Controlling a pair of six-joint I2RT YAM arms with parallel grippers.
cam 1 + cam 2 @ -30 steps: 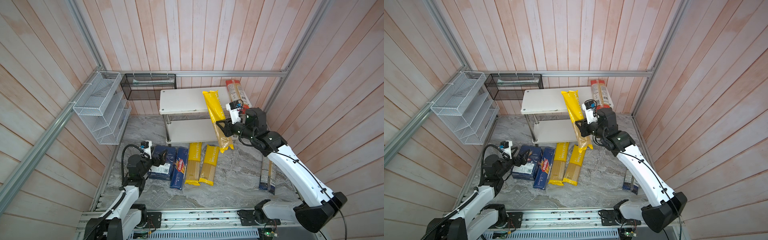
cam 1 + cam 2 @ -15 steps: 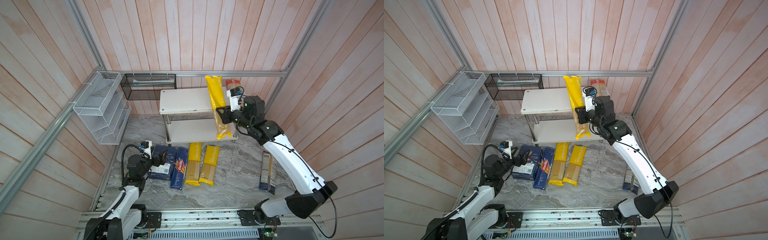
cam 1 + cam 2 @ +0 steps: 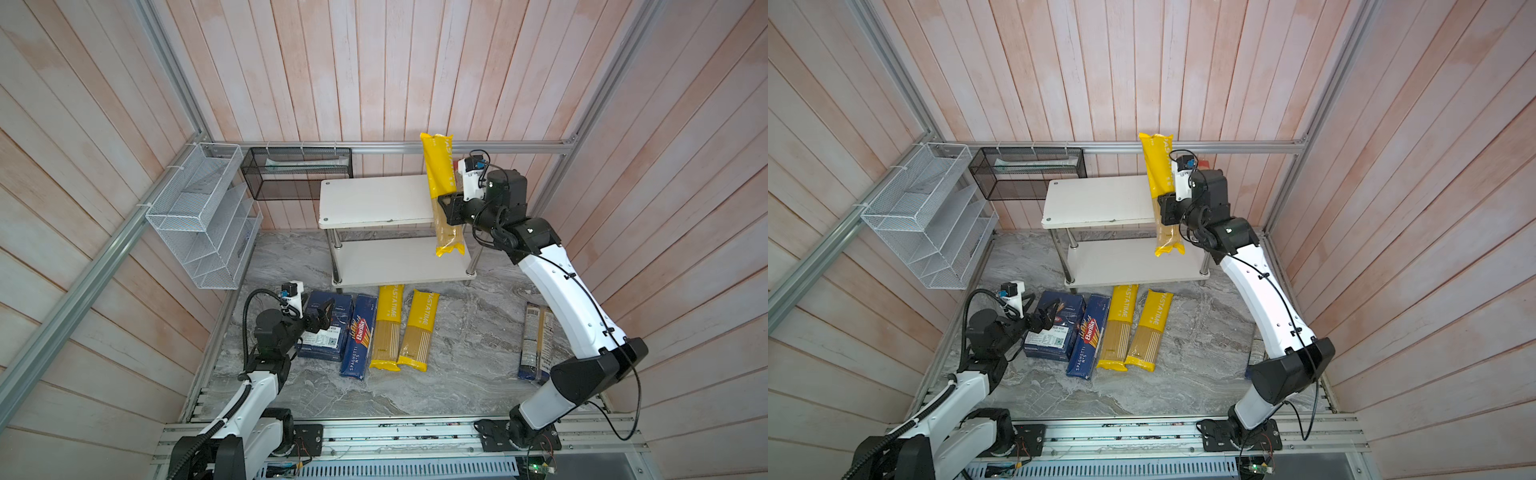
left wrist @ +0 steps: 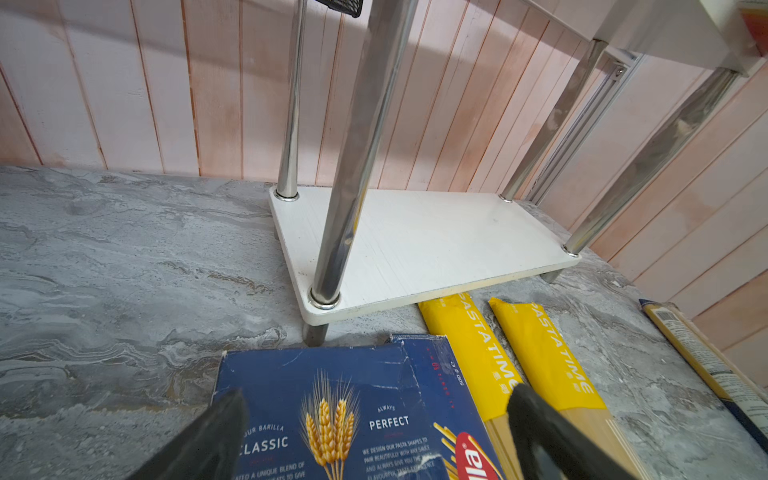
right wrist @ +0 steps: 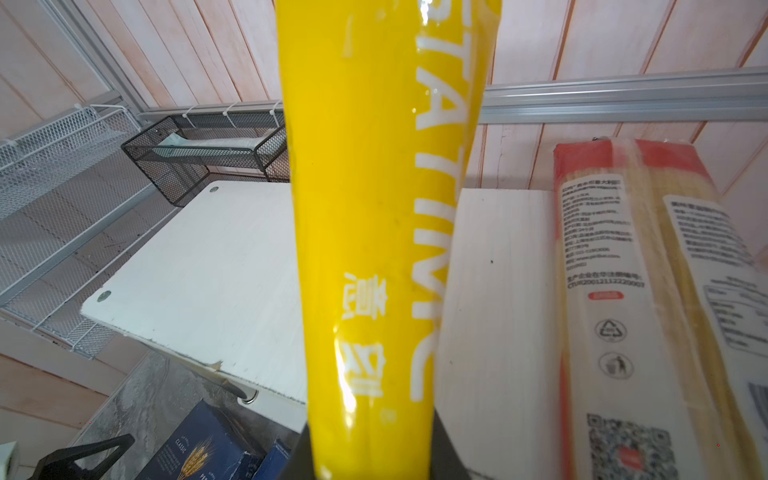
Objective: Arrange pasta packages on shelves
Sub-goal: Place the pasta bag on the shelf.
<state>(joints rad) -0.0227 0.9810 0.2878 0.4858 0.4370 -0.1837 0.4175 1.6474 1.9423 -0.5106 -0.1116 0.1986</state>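
Note:
My right gripper (image 3: 446, 208) is shut on the middle of a long yellow PASTATIME bag (image 3: 440, 174). It holds the bag lengthwise above the right part of the top board of the white shelves (image 3: 374, 199). A red-ended bag (image 5: 623, 291) lies on that board beside it. On the floor in front of the shelves lie a wide blue Barilla box (image 3: 328, 328), a blue Barilla pack (image 3: 358, 332) and two yellow bags (image 3: 388, 324). A dark-ended clear bag (image 3: 536, 336) lies at the right. My left gripper (image 4: 374, 399) hangs open over the Barilla box (image 4: 332, 399).
A white wire-mesh organizer (image 3: 199, 216) hangs on the left wall. A black mesh basket (image 3: 297, 172) hangs on the back wall, just left of the top board. The lower board (image 3: 395, 262) is bare. Wooden walls close in on three sides.
The right arm has carried the yellow bag up and back, from in front of the rack to above the top board. The left arm has not moved.

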